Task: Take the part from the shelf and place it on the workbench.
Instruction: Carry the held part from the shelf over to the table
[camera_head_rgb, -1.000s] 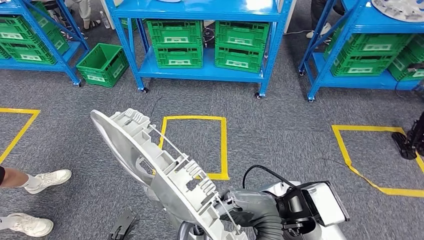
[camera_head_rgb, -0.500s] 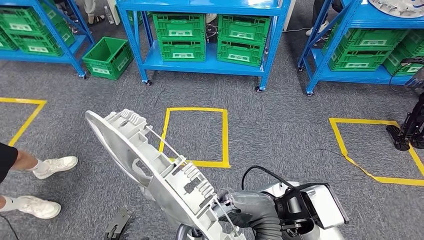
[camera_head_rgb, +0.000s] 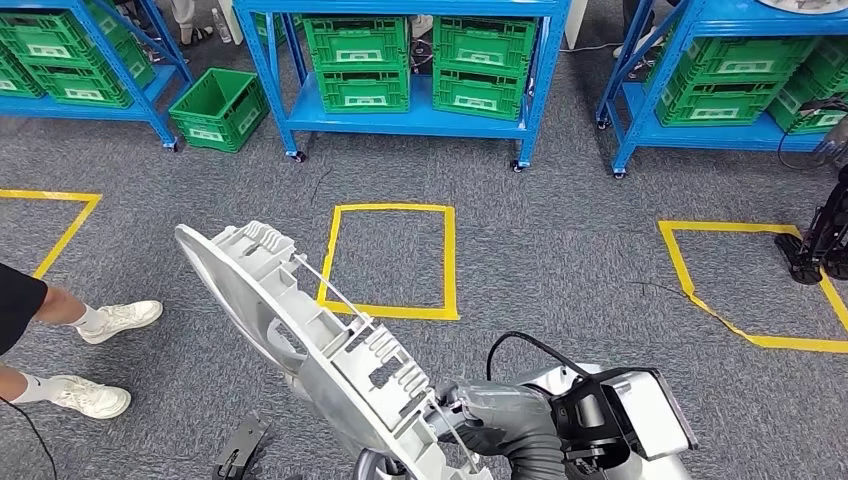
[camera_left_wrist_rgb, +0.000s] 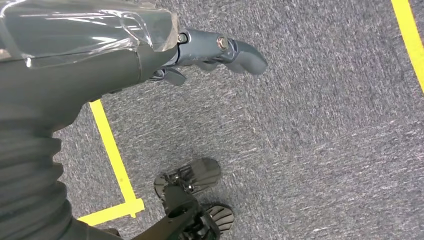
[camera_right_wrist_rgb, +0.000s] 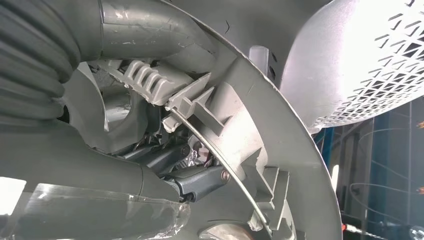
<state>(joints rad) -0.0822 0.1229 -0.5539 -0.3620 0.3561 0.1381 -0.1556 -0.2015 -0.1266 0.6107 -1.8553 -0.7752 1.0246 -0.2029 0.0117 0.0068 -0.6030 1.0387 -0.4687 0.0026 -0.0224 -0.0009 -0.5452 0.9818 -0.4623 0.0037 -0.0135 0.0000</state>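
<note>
The right hand (camera_head_rgb: 470, 415) is gripping the part (camera_head_rgb: 300, 330), fingers clamped on its near rim, and the right wrist view is showing dark fingers (camera_right_wrist_rgb: 200, 177) hooked into the ribbing. The big grey moulded disc is riding tilted in the air, low and near, reaching out to the left. The left hand (camera_left_wrist_rgb: 220, 52) is hanging over the carpet, fingers loosely curled with nothing in them. A person's legs (camera_head_rgb: 60, 350) are standing at near left. A yellow floor square (camera_head_rgb: 390, 260) is lying ahead, and farther off the blue shelves (camera_head_rgb: 400, 60) are holding green crates (camera_head_rgb: 360, 60). So the pickup looks done; finding the workbench and setting the part down is what's left.
</note>
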